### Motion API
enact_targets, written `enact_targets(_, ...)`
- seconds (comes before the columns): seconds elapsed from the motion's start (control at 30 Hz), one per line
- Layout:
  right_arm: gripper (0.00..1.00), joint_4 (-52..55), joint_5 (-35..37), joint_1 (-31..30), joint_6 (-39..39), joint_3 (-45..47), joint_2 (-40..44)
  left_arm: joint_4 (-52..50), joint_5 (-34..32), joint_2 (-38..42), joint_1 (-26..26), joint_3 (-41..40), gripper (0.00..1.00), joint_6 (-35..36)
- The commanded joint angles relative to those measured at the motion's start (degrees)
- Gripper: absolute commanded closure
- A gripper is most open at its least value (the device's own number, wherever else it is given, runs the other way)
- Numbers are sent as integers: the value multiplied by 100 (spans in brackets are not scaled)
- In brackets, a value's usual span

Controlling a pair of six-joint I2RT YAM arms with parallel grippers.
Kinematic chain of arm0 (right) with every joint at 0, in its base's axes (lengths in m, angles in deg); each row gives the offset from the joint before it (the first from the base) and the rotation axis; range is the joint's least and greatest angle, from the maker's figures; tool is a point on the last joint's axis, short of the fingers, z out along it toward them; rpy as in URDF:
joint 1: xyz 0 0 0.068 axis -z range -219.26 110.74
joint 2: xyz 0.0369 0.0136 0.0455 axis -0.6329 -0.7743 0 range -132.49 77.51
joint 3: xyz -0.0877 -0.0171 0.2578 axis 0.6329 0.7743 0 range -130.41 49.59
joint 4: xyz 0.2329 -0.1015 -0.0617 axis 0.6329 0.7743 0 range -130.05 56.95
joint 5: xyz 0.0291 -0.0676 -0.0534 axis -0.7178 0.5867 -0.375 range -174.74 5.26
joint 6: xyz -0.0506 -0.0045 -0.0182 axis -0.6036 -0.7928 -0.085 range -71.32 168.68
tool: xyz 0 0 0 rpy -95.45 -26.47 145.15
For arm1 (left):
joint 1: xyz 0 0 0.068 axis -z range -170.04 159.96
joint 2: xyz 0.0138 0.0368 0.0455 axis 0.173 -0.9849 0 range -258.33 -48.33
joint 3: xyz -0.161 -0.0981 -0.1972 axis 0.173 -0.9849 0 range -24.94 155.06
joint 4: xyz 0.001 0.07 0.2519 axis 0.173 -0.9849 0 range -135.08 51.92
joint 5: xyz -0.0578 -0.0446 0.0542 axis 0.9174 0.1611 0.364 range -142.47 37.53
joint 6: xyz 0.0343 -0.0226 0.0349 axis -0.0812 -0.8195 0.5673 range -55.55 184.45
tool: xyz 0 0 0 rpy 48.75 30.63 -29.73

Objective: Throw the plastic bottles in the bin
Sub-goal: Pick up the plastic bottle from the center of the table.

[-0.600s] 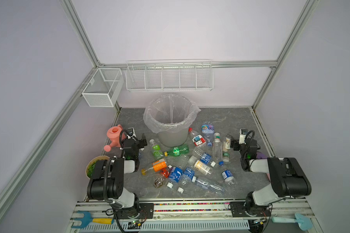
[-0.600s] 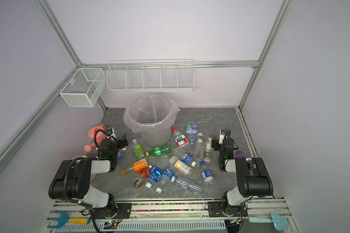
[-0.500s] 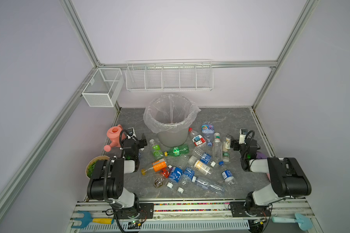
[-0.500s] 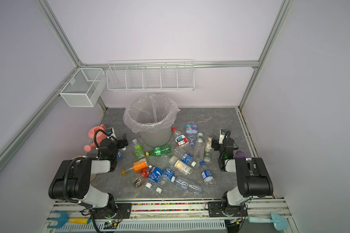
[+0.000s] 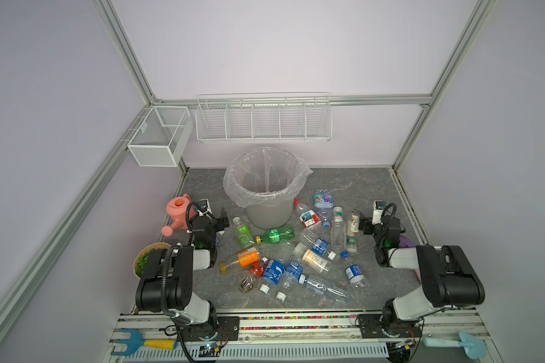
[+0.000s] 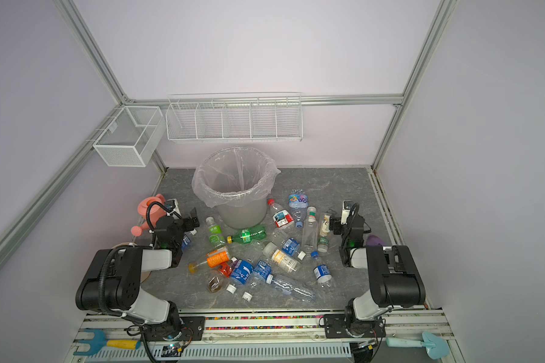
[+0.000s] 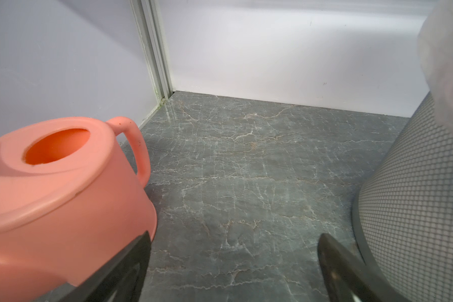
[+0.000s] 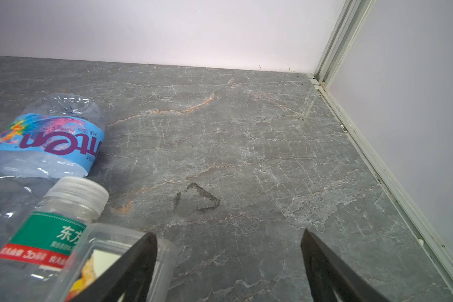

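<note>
The grey bin (image 5: pixel 266 217) (image 6: pixel 239 217), lined with a clear bag, stands at the back middle of the floor. Plastic bottles lie scattered in front of it, among them a green one (image 5: pixel 276 235), an orange-labelled one (image 5: pixel 243 259) and a red-labelled one (image 5: pixel 307 217). My left gripper (image 5: pixel 222 221) (image 7: pixel 234 235) is open over bare floor, between the pink watering can (image 7: pixel 50 183) and the bin wall (image 7: pixel 416 209). My right gripper (image 5: pixel 364 226) (image 8: pixel 228 232) is open and empty. A clear bottle (image 8: pixel 102 251) lies just outside one finger, beside a green-labelled bottle (image 8: pixel 50 230) and a crushed blue-labelled one (image 8: pixel 45 136).
Two white wire baskets (image 5: pixel 263 121) (image 5: pixel 158 138) hang on the back and left walls. A potted plant (image 5: pixel 143 259) sits by the left arm and a purple object (image 5: pixel 406 243) by the right. Capped bottles (image 5: pixel 280 295) lie near the front. A toy rake (image 5: pixel 139 344) and shovel (image 5: pixel 463 342) rest on the front rail.
</note>
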Motion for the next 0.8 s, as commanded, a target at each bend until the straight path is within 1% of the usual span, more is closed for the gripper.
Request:
enact_targets(0.0, 11, -46, -83, 9, 31, 42, 51, 20, 42, -32, 23, -26, 1, -8)
enact_targets(0.77, 11, -46, -85, 5, 27, 39, 46, 29, 140, -26, -38, -36, 1, -43)
